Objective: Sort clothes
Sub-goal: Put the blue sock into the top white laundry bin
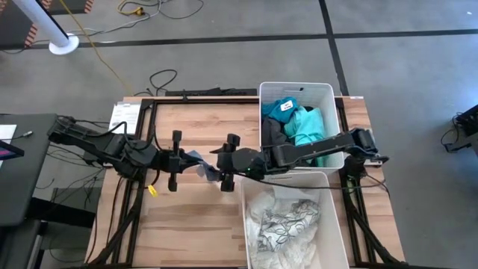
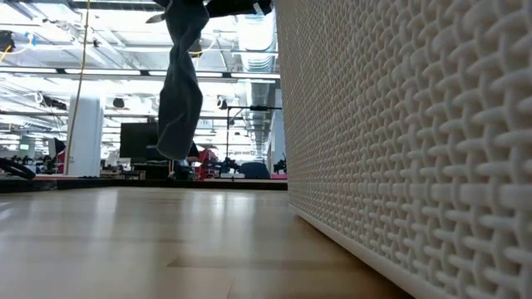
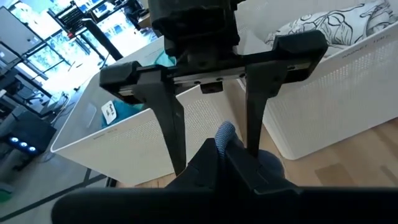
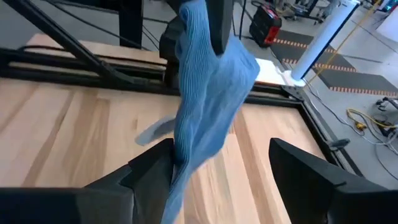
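Observation:
A grey-blue ribbed garment (image 4: 205, 93) hangs in the air over the table's middle (image 1: 198, 166). It also shows in the low view (image 2: 179, 91), clear of the tabletop. My left gripper (image 1: 188, 159) (image 3: 227, 152) is shut on its top. My right gripper (image 1: 216, 164) (image 4: 227, 168) faces it from the right. It is open, with its fingers on either side of the garment's hanging lower part. Teal and black clothes lie in the far white bin (image 1: 328, 93). A white leaf-print garment (image 1: 287, 220) lies in the near bin. My left gripper pinches the garment's upper end (image 3: 224, 132) between its two shut fingers, coming from the table's left. A small tuft of cloth sticks out past the fingertips. The rest hangs slack below, lifted clear of the table. My right gripper is open; the hanging cloth runs close along the inner side of one finger (image 4: 163, 167), and I cannot tell whether it touches.
Two white perforated bins stand at the table's right, the far one (image 1: 263, 97) and the near one (image 1: 336, 224). The near bin's wall (image 2: 399, 141) fills the right of the low view. Bare wood lies at the table's left and middle (image 1: 187, 224).

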Robot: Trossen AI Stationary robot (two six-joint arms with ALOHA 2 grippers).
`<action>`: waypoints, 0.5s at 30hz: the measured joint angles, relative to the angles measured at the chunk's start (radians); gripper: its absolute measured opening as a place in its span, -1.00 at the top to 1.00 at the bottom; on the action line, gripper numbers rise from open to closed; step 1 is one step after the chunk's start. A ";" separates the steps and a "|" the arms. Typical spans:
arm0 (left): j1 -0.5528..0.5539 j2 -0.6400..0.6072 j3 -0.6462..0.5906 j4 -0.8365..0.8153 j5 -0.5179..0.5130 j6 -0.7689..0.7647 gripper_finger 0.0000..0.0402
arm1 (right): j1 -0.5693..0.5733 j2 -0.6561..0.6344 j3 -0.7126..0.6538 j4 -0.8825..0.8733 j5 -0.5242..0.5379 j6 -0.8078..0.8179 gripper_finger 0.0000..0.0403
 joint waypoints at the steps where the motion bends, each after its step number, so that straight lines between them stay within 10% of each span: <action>1: 0.000 0.000 0.000 0.000 0.000 0.004 0.98 | 0.000 0.000 0.000 0.008 -0.008 0.000 -0.37; 15: 0.000 0.000 0.000 0.047 0.025 0.017 0.98 | -0.002 0.007 0.000 0.014 -0.049 0.028 -0.15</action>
